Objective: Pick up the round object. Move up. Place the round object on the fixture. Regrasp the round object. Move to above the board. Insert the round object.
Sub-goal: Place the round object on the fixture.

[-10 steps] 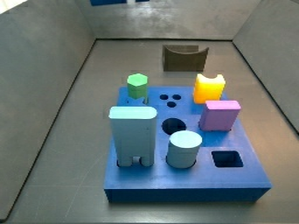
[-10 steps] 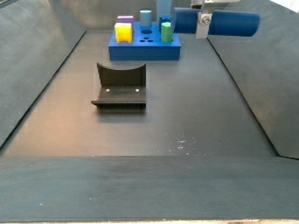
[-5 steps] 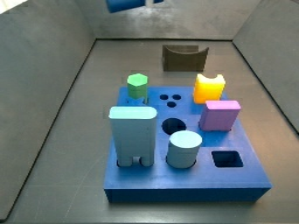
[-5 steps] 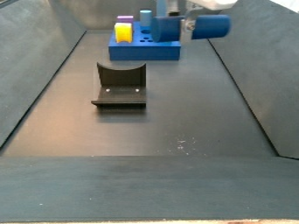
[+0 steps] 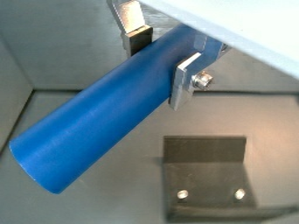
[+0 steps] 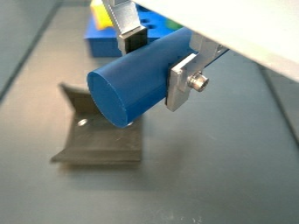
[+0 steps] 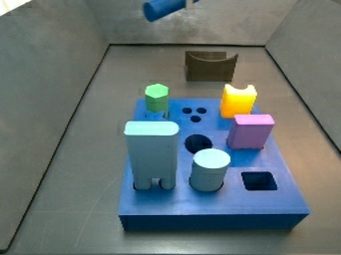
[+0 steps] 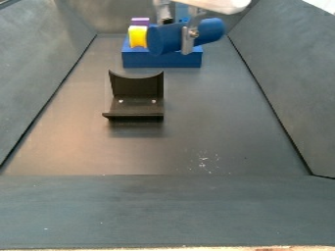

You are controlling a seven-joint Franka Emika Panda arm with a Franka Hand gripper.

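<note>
My gripper [image 5: 162, 57] is shut on the round object [image 5: 100, 118], a long dark-blue rod held crosswise between the silver fingers [image 6: 183, 82]. In both wrist views the rod [image 6: 126, 87] hangs in the air above the fixture [image 6: 100, 140], a dark brown block with a U-shaped notch [image 5: 205, 173]. In a side view the gripper [image 8: 185, 29] and rod [image 8: 207, 29] hover between the fixture [image 8: 133, 95] and the board [image 8: 164, 58]. Another side view shows only the rod's end [image 7: 164, 9] at the frame's edge, beyond the fixture [image 7: 209, 66] and the blue board [image 7: 213, 207].
On the board stand a green hexagon piece [image 7: 158, 97], a yellow notched block [image 7: 238, 99], a pink block [image 7: 252, 130], a tall pale block [image 7: 152, 149] and a short pale-blue cylinder [image 7: 209, 169]. A round hole [image 7: 197, 143] and a square hole [image 7: 260, 181] are open. Grey walls enclose the floor.
The gripper has carried the rod sideways from the right wall toward the middle, over the fixture's end of the board. The rod has turned and now shows more end-on.
</note>
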